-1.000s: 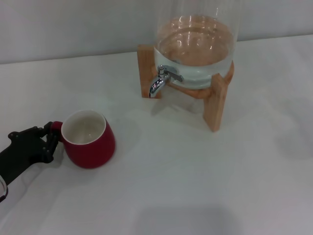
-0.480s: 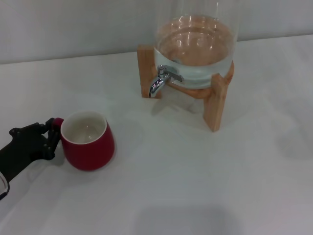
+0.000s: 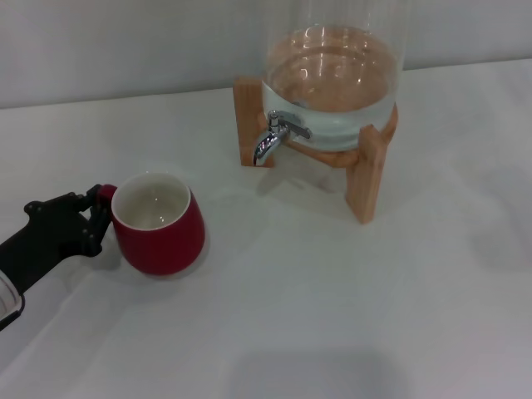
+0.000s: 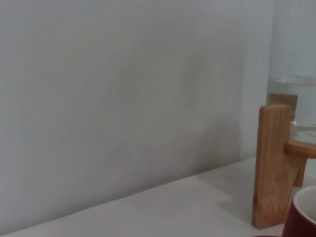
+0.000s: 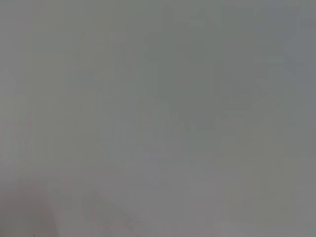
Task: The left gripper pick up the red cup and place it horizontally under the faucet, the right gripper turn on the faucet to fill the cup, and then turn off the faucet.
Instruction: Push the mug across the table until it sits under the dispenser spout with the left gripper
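Observation:
The red cup [image 3: 160, 224] is upright at the left of the white table, its white inside showing; its rim also shows in the left wrist view [image 4: 303, 217]. My left gripper [image 3: 98, 214] is shut on the cup's small handle at the cup's left side. The chrome faucet [image 3: 273, 138] projects from the glass water jar [image 3: 332, 79], which rests on a wooden stand [image 3: 370, 170] at the back centre. The cup is to the front left of the faucet, well apart from it. The right gripper is out of view.
The stand's wooden leg [image 4: 274, 165] stands close beside the cup in the left wrist view. A pale wall [image 3: 125, 41] runs behind the table. The right wrist view shows only a blank grey surface.
The left gripper has moved the cup a little to the right and towards the faucet, holding it by the handle. The jar and faucet have not moved.

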Motion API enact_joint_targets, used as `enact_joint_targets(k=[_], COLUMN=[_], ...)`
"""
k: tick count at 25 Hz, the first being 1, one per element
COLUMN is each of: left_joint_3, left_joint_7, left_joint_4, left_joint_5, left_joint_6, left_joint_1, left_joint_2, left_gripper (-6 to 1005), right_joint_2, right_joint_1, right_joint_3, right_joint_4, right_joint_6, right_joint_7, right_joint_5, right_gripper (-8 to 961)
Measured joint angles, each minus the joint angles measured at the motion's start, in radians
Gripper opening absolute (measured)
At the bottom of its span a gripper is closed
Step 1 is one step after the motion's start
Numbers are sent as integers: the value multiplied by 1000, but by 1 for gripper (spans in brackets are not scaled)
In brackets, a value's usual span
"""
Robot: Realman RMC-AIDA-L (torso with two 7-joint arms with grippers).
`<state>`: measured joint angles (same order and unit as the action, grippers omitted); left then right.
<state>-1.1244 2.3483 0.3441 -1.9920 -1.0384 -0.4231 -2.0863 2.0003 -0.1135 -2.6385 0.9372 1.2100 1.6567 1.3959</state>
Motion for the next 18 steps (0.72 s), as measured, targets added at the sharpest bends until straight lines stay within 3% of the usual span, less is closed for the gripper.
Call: enact_joint_targets(k=[18], left_joint_3=[-39], left_joint_7=[-64], left_joint_4=[-63], left_joint_5=[5], left_joint_6=[121], left_joint_1=[-136], left_joint_2=[0], left_gripper=[130], right_joint_2=[0], right_joint_1=[-2], right_joint_3=[0], right_joint_4=[-2], right_joint_6=[2], right_joint_7=[1], right_joint_5=[0], right_gripper=[721])
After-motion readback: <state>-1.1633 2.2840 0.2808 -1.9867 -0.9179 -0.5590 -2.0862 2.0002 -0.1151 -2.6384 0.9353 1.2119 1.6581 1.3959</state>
